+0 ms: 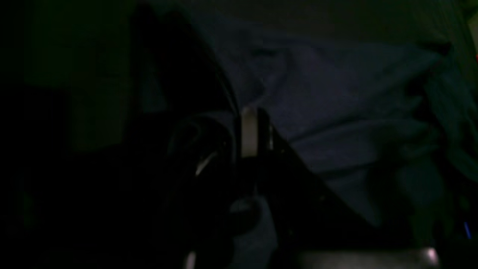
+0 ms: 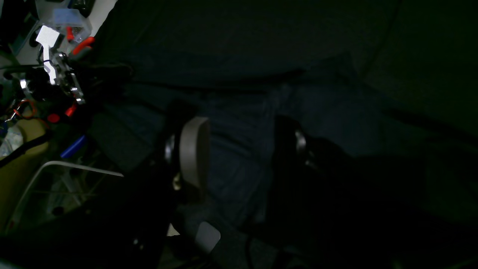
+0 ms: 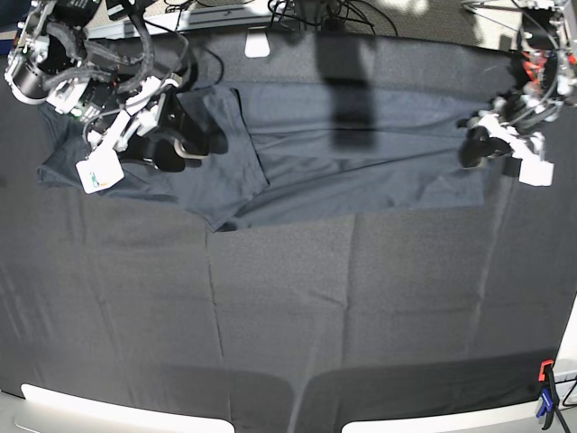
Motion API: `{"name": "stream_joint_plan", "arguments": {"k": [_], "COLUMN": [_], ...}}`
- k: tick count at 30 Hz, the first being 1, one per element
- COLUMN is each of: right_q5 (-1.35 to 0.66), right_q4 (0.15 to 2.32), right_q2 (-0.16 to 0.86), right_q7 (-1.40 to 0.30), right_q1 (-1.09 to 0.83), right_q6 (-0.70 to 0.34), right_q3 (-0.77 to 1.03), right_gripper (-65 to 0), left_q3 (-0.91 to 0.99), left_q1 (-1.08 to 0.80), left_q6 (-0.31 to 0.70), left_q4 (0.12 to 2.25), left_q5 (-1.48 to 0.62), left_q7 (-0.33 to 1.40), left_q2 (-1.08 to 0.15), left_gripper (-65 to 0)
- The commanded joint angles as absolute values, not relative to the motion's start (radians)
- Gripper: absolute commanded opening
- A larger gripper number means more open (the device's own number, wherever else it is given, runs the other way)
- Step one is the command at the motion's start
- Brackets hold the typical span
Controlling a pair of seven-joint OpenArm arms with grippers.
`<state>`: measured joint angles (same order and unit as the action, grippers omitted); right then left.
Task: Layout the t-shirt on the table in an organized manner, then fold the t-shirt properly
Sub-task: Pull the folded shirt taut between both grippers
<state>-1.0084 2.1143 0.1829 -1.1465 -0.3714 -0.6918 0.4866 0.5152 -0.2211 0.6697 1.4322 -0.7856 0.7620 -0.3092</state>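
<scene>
The dark grey t-shirt (image 3: 361, 158) lies spread in a wide band across the far half of the black table (image 3: 288, 316), with a folded flap near its left end. My left gripper (image 3: 472, 144) is down at the shirt's right edge. In the dim left wrist view its fingers (image 1: 249, 130) are pressed together against the t-shirt (image 1: 336, 112), shut on it. My right gripper (image 3: 185, 149) hovers over the shirt's left part. In the right wrist view the gripper (image 2: 246, 149) stands open, the t-shirt (image 2: 239, 123) lying under the gap.
Cables and a white box (image 3: 259, 42) sit along the table's back edge. An orange-and-blue clamp (image 3: 544, 397) grips the front right corner. Tools and clutter (image 2: 56, 56) lie beyond the table's left side. White corner plates (image 3: 108, 406) mark the front edge.
</scene>
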Motion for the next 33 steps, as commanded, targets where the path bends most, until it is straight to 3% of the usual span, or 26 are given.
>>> {"name": "stream_joint_plan", "arguments": {"k": [1, 11, 14, 16, 19, 24, 33], "right_q5": [-1.031, -1.028, -1.028, -1.028, -1.028, -1.028, -1.028], "right_q4": [2.132, 2.131, 2.132, 2.132, 2.132, 2.132, 2.132], "right_q2": [0.192, 0.192, 0.192, 0.192, 0.191, 0.191, 0.191], "right_q7": [-1.115, -1.127, -1.127, -1.127, -1.127, -1.127, -1.127], "right_q1": [-0.355, -0.263, -0.263, -0.263, -0.263, -0.263, -0.263], "right_q6": [-0.698, -0.698, -0.698, -0.698, -0.698, -0.698, -0.698], "right_q3": [0.490, 0.491, 0.491, 0.491, 0.491, 0.490, 0.491], "right_gripper": [-37.4, -37.4, -37.4, -37.5, -37.4, -37.4, -37.4], "left_q3": [0.552, 0.653, 0.653, 0.653, 0.653, 0.652, 0.643], "left_q1": [-0.213, -0.213, -0.213, -0.213, -0.213, -0.213, -0.213], "left_q6": [0.658, 0.635, 0.635, 0.610, 0.522, 0.525, 0.637], "left_q4": [1.446, 1.446, 1.446, 1.446, 1.432, 1.380, 1.374], "left_q5": [-0.786, -0.730, -0.709, -0.669, -0.592, -0.611, -0.739], "left_q7": [0.730, 0.732, 0.731, 0.723, 0.677, 0.662, 0.716], "left_q2": [-0.333, -0.366, -0.366, -0.366, -0.363, -0.363, -0.363], "left_gripper": [-65.0, -64.5, -46.9, -40.5, -40.4, -40.4, -40.4]}}
